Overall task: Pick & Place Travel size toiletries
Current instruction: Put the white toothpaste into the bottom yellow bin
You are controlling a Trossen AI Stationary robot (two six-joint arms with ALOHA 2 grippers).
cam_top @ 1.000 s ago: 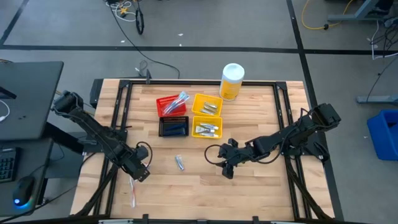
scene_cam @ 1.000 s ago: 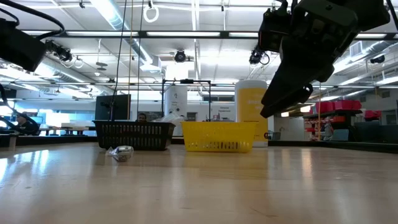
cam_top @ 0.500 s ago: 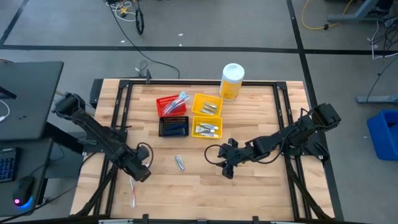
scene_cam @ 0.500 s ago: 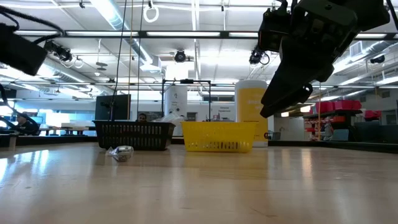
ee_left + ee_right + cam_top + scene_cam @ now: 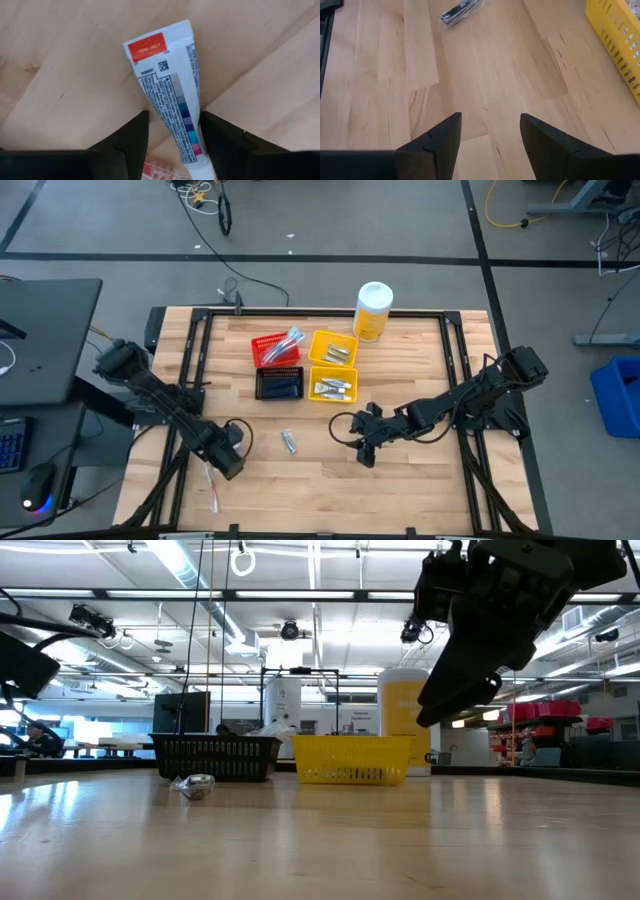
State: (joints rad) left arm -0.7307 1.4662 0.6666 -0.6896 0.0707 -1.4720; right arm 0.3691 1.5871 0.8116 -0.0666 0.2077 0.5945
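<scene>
I have brought the left claw down and toward the worktop's near edge over the last second, and it now sits over a white tube beside the packaged toothbrush lying close to the near left corner. In the left wrist view its fingers stand open on either side of the tube, not yet closed on it, so I judge the grasp is about to happen. The right claw has not moved; it hovers open and empty above the middle of the worktop, with a small wrapped item lying loose between the two arms. The other toiletries already sit in the small bins toward the far edge, beside the yellow bottle.
</scene>
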